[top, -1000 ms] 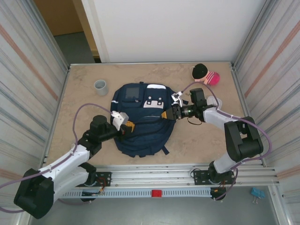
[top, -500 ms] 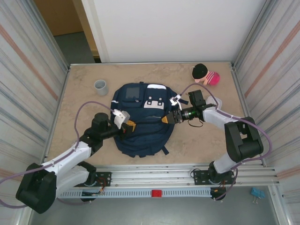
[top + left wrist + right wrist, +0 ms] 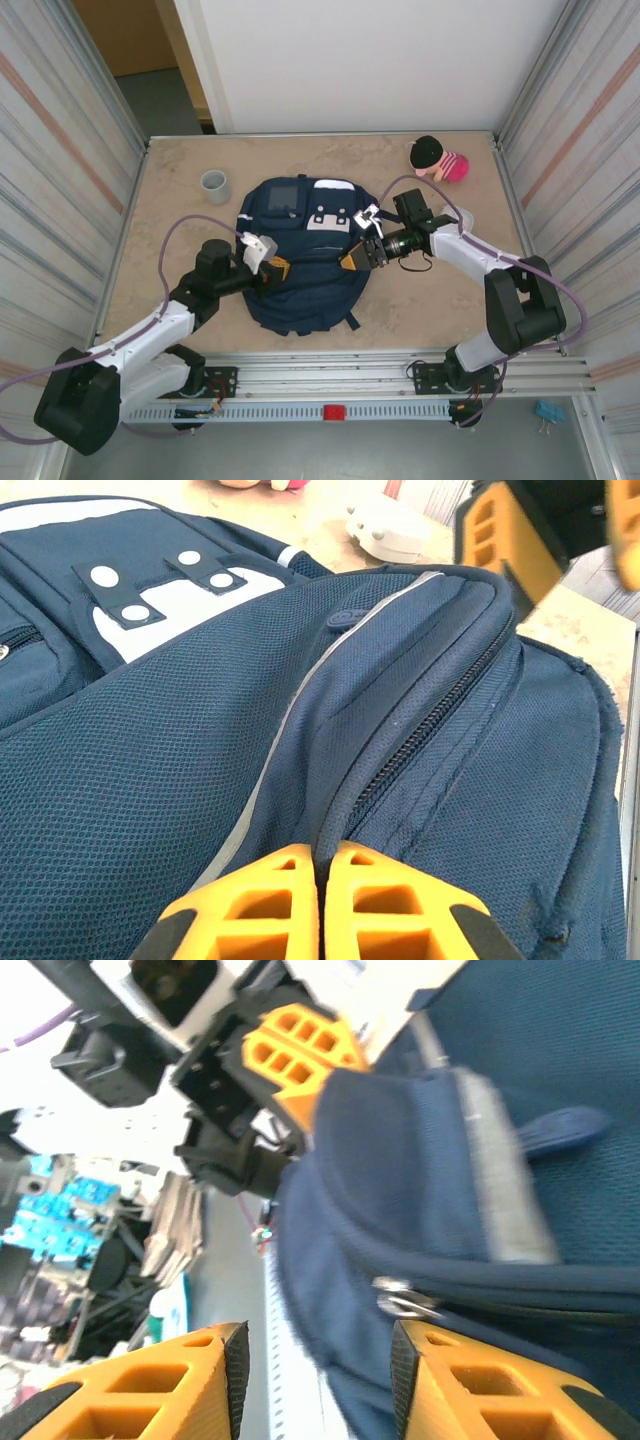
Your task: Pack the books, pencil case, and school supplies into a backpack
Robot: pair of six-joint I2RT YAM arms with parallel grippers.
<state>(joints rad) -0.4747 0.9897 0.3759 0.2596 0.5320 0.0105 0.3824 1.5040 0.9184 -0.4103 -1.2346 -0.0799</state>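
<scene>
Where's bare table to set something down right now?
Free: the far strip of table between grey cup and plush toy; also the near-right patch between backpack and right arm. Crowded: both backpack flanks, where left gripper and right gripper work.

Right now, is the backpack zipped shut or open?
Shut, as far as shown: the zipper teeth on the backpack are meshed together, with no gap.

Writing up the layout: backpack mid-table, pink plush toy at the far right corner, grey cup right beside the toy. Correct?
Not the cup. The grey cup stands far left, across the backpack from the pink plush toy, as the top external view shows. The rest holds.
</scene>
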